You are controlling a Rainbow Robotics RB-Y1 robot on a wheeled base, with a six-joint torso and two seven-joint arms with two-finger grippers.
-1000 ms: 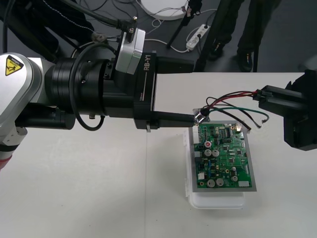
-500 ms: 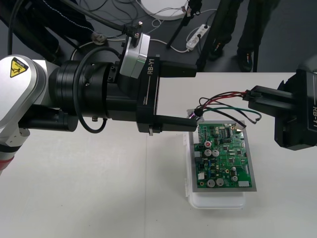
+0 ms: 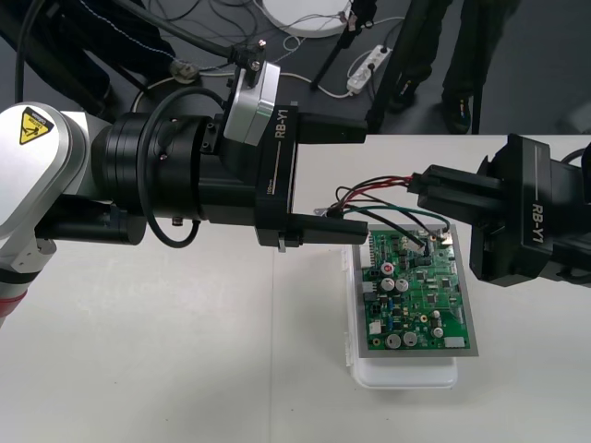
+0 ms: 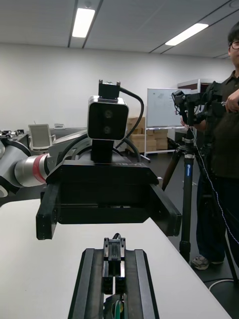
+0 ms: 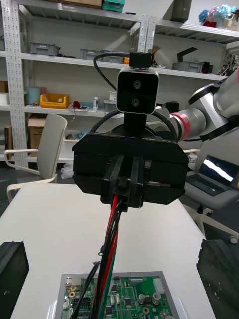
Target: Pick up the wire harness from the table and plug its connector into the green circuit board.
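Over the board (image 3: pixel 416 286), our right end effector (image 3: pixel 423 187) clamps the limp harness (image 3: pixel 379 189), best held at a stiff end; left end effector (image 3: pixel 363 182) open.

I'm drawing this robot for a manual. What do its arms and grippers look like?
Left arm: silver shell, yellow warning sticker, red ring, black wrist with a looping black cable. The left gripper and right gripper are black and boxy, marked RB-Y1 in white, each carrying a silver-faced camera.
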